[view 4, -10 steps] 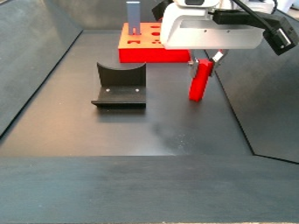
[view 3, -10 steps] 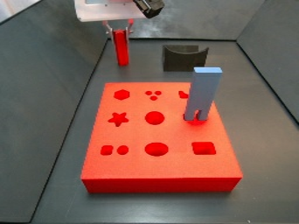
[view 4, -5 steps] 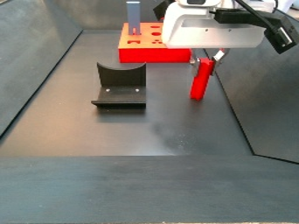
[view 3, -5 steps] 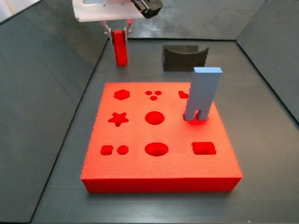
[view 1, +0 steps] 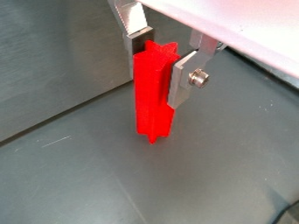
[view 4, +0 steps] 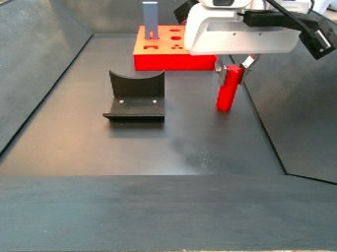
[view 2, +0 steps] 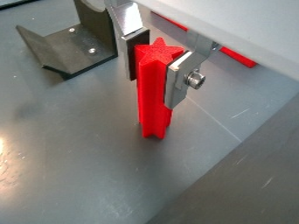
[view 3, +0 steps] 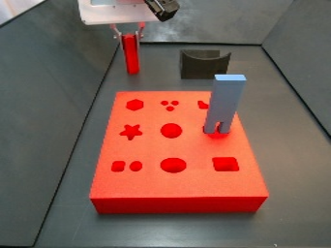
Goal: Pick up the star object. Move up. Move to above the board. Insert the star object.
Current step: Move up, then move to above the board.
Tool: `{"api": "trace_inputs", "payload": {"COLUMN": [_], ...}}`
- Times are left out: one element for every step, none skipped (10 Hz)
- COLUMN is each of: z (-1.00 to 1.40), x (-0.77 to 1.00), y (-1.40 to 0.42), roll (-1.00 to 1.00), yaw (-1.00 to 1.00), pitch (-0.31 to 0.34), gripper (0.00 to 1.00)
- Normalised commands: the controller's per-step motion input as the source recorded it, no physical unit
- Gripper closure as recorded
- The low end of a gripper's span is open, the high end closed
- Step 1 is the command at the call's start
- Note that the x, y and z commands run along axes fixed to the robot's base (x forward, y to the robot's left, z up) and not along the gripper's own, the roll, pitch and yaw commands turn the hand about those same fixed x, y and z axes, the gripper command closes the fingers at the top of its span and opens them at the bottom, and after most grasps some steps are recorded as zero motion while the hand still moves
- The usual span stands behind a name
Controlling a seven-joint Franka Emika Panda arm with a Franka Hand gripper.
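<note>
The star object is a slim bright red peg with a star-shaped top. It hangs upright between my gripper's fingers, its foot at or just above the grey floor near the far wall. In both wrist views the silver fingers press its upper sides, with the gripper shut on the peg. It also shows in a side view under the gripper. The board is a flat red square block with cut-out holes and lies apart from the peg; it is also in a side view.
A light-blue forked block stands upright on the board, also seen in a side view. The dark fixture stands on the floor beside the peg and also shows in a wrist view. Grey walls ring the floor.
The gripper has moved slightly sideways with the star object held in it. The board, blue block and fixture have not moved.
</note>
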Motion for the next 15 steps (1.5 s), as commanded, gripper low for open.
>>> {"api": "trace_inputs", "payload": {"z": [0.83,0.83,0.74,0.63,0.5,0.3,1.0,1.0,1.0,1.0,1.0,1.0,1.0,1.0,1.0], "x": [0.0,0.0,-0.03,-0.03,-0.02,-0.02,0.21,0.22,0.22,0.21,0.18,0.17,0.14,0.13,0.11], "y": [0.0,0.05,0.04,0.03,0.03,0.02,0.36,0.37,0.34,0.31,0.29,0.28,0.24,0.23,0.2], "roll": [0.0,0.0,0.01,0.01,0.02,0.04,0.35,0.36,0.31,0.26,0.16,0.12,0.08,0.07,0.04], "yaw": [0.0,0.04,0.04,0.02,0.01,0.0,0.13,0.13,0.11,0.1,0.07,0.06,0.03,0.03,0.01], "pitch": [0.0,0.003,0.034,0.04,0.045,0.043,0.295,0.298,0.293,0.23,0.139,0.105,0.075,0.07,0.07], "gripper": [1.0,1.0,1.0,1.0,1.0,1.0,1.0,1.0,1.0,1.0,1.0,1.0,1.0,1.0,1.0]}}
